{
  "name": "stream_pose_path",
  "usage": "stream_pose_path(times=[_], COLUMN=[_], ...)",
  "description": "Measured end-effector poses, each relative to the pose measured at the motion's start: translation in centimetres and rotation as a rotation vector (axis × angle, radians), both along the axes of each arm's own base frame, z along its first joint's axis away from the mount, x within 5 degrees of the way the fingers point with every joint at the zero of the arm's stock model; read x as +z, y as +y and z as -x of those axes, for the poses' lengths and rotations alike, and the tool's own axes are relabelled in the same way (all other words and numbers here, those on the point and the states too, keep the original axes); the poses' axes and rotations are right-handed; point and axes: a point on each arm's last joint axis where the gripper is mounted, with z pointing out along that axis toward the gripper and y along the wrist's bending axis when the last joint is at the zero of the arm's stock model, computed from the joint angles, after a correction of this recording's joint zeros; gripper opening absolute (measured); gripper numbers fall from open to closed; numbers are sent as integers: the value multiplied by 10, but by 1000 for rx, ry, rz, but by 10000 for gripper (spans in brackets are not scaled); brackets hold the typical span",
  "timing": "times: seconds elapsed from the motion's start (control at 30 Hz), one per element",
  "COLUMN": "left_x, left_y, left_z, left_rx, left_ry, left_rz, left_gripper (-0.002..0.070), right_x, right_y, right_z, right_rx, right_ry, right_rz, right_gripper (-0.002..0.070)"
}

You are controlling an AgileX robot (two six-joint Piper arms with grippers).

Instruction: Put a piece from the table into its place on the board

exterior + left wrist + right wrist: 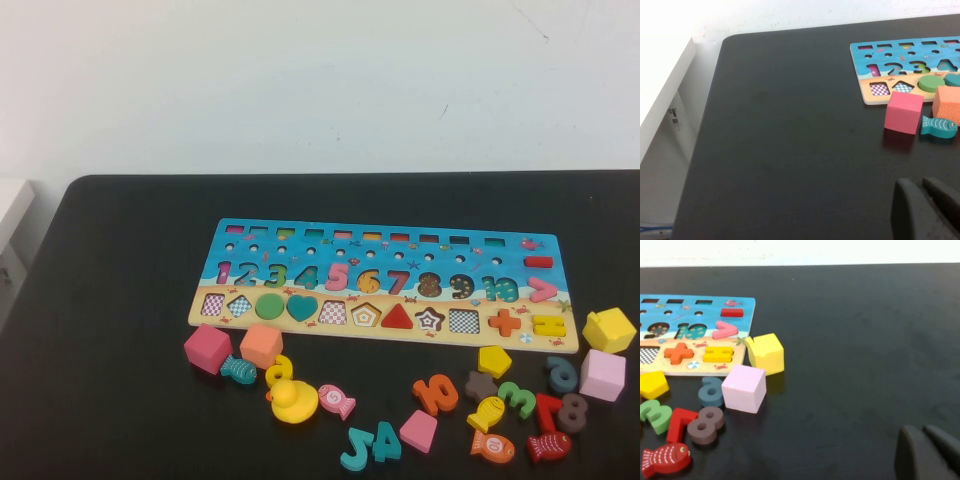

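Pentagon piece [494, 360] lying flat on the table [120, 300], just in front of the board's [385, 285] near edge toward the right end, beside a brown star-like piece [480, 385] and a green 3 [518, 398]. Untouched so far, by the look of it. Pentagon recess [365, 314] sitting open and waiting in the sandy lower band, between a checkered square slot [333, 312] and the red triangle [397, 317]. Well apart from the piece, so a pick, a carry leftward along the board and a careful seating all left to do. Nothing done yet toward the task, judging from this layout. Right gripper [929, 452] showing only as dark fingertips pressed together at the edge of its wrist view, holding nothing, high over bare table off to the right of the loose pieces; yellow house-shaped block [765, 353] and a pale pink cube [744, 388] lying between it and the pentagon. Left gripper [925, 210] parked high over the left part of the table, near a pink cube [903, 112] and a teal fish [938, 126]; can't tell whether open or closed. Neither arm visible from the high view. Readable markings: numbers 1 to 10 across the blue band, a greater-than sign, plus and equals at the right end; no brand name legible.
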Motion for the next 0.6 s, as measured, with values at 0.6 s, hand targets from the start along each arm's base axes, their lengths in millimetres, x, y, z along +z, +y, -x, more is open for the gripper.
stream_pose_path(times=[0.6], left_x=[0], left_y=[0], left_z=[0], left_rx=[0], left_ry=[0], left_rz=[0], left_gripper=[-2], right_x=[24], right_y=[2], right_z=[-6], right_rx=[33], right_ry=[-295], right_rz=[28], right_gripper=[19])
